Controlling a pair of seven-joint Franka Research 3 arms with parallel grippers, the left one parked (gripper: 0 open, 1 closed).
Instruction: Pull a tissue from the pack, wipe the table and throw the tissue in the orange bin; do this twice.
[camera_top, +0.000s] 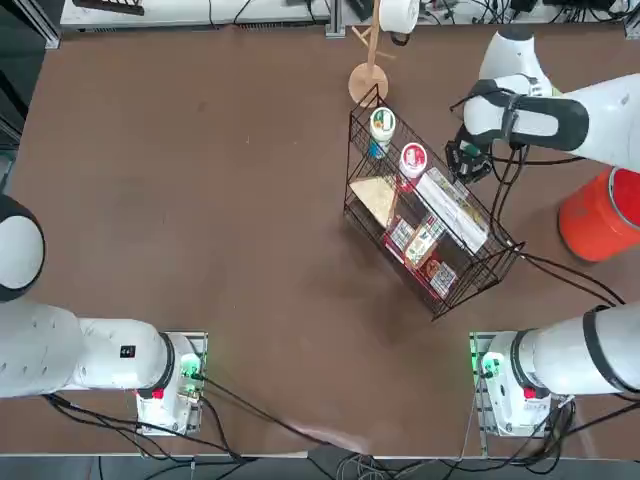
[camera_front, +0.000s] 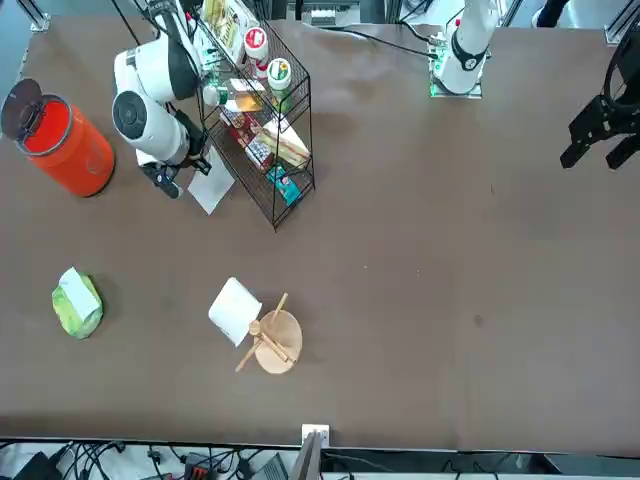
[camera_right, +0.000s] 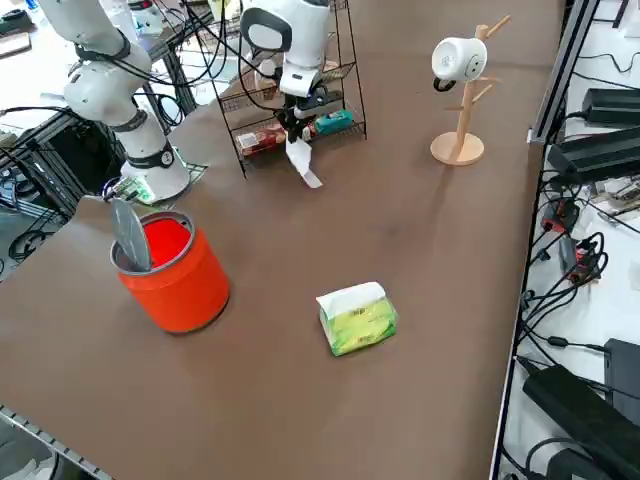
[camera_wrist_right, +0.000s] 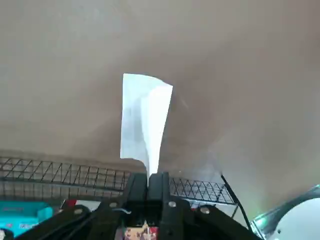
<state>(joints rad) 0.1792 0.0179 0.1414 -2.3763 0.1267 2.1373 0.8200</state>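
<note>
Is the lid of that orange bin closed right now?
No. The orange bin stands open, its grey lid tipped up at the rim and the inside showing.

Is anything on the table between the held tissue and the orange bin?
Nothing visible. The right tool holds the white tissue beside the black wire rack; bare brown table lies between it and the round orange plastic bin.

The right arm is stretched forward from its base, with its forearm bent down so that the wrist is held above the table beside the wire rack. The right gripper (camera_wrist_right: 148, 181) is pointed downward, and its two fingers (camera_wrist_right: 159, 186) are pressed together on the top edge of a white tissue (camera_wrist_right: 142, 120), which is hung below them.
</note>
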